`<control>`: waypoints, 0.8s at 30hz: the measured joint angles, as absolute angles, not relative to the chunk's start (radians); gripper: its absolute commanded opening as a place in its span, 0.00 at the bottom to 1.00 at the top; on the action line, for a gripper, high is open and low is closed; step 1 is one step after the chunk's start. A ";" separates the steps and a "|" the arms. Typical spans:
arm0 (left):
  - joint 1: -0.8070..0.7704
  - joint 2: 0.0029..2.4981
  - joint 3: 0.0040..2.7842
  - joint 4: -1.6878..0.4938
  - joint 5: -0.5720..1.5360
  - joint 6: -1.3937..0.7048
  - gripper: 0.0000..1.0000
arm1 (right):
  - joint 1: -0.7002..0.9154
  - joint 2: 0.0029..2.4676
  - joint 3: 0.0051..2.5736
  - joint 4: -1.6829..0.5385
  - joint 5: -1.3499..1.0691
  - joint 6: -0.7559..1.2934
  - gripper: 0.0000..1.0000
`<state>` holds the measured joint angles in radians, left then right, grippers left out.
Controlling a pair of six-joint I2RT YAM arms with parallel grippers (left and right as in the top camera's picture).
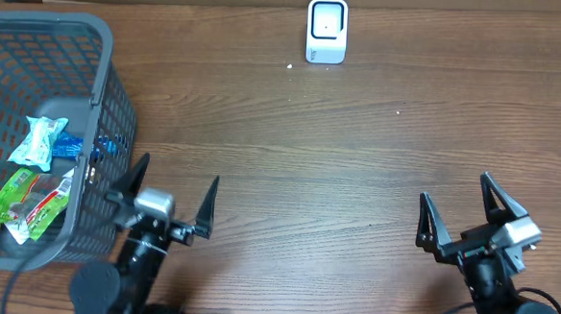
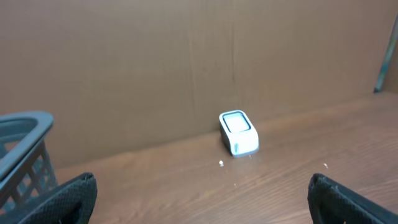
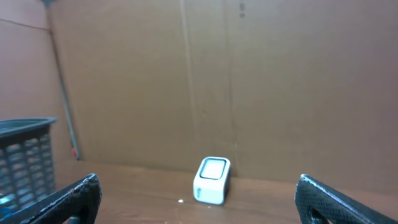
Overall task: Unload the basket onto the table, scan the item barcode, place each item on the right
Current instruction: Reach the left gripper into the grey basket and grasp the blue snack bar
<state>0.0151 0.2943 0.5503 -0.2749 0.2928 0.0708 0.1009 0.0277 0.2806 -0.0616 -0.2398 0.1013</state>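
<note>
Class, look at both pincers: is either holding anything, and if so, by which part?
Nothing is held. The left pincer and the right pincer both stand open and empty; the packets lie in the basket, and the scanner stands apart from both.

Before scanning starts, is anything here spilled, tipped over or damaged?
Nothing serious stands out. The scanner stands upright at the far side, and the snack packets lie inside the basket, none spilled. Only a tiny white speck lies on the wood beside the scanner; I cannot tell what it is.
</note>
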 measured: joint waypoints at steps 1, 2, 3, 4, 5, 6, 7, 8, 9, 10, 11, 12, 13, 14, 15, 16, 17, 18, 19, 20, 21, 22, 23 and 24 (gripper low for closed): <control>0.015 0.348 0.604 -0.308 0.293 0.068 1.00 | 0.101 0.040 0.312 -0.088 -0.252 0.096 1.00; 0.015 0.400 0.658 -0.352 0.294 0.065 1.00 | 0.101 0.056 0.339 -0.112 -0.260 0.088 1.00; 0.015 0.458 0.720 -0.403 0.295 0.062 1.00 | 0.101 0.074 0.368 -0.137 -0.271 0.079 1.00; 0.015 0.521 0.793 -0.466 0.296 0.058 1.00 | 0.101 0.104 0.411 -0.180 -0.286 0.063 1.00; 0.015 0.574 0.857 -0.528 0.296 0.058 1.00 | 0.101 0.126 0.437 -0.204 -0.293 0.051 1.00; 0.015 0.637 0.937 -0.608 0.296 0.057 1.00 | 0.101 0.167 0.487 -0.255 -0.305 0.035 1.00; 0.015 0.703 1.024 -0.676 0.296 0.056 1.00 | 0.101 0.201 0.524 -0.292 -0.312 0.021 1.00; 0.015 0.764 1.106 -0.739 0.297 0.054 1.00 | 0.101 0.237 0.564 -0.331 -0.319 0.009 1.00; 0.015 0.835 1.206 -0.827 0.296 0.054 1.00 | 0.101 0.282 0.614 -0.380 -0.328 -0.007 1.00; 0.015 0.905 1.306 -0.901 0.296 0.055 1.00 | 0.101 0.331 0.669 -0.436 -0.335 -0.023 1.00; 0.015 0.954 1.376 -0.960 0.297 0.055 1.00 | 0.101 0.369 0.708 -0.475 -0.340 -0.031 1.00; 0.015 1.020 1.470 -1.044 0.296 0.054 1.00 | 0.101 0.430 0.774 -0.534 -0.348 -0.045 1.00; 0.015 1.082 1.558 -1.108 0.295 0.054 0.99 | 0.101 0.469 0.815 -0.570 -0.352 -0.051 1.00; 0.015 1.131 1.625 -1.154 0.293 0.054 1.00 | 0.101 0.526 0.876 -0.629 -0.354 -0.057 1.00; 0.015 1.184 1.693 -1.195 0.292 0.054 1.00 | 0.101 0.583 0.936 -0.686 -0.358 -0.063 1.00; 0.015 1.227 1.745 -1.225 0.292 0.054 1.00 | 0.101 0.634 0.990 -0.732 -0.360 -0.065 1.00; 0.015 1.265 1.786 -1.249 0.292 0.054 1.00 | 0.101 0.683 1.042 -0.780 -0.361 -0.068 1.00; 0.015 1.297 1.815 -1.266 0.292 0.054 0.99 | 0.101 0.743 1.103 -0.844 -0.363 -0.072 1.00; 0.015 1.327 1.834 -1.273 0.292 0.054 0.99 | 0.101 0.794 1.156 -0.896 -0.363 -0.073 1.00; 0.015 1.346 1.840 -1.273 0.293 0.054 1.00 | 0.101 0.839 1.199 -0.934 -0.364 -0.075 1.00; 0.015 1.365 1.842 -1.274 0.292 0.054 1.00 | 0.101 0.892 1.251 -0.983 -0.366 -0.076 1.00; 0.015 1.383 1.842 -1.277 0.293 0.054 1.00 | 0.101 0.944 1.293 -1.014 -0.367 -0.078 1.00; 0.015 1.402 1.843 -1.279 0.296 0.054 1.00 | 0.101 0.991 1.328 -1.044 -0.369 -0.078 1.00; 0.015 1.418 1.843 -1.280 0.300 0.054 0.98 | 0.101 1.021 1.349 -1.068 -0.375 -0.075 1.00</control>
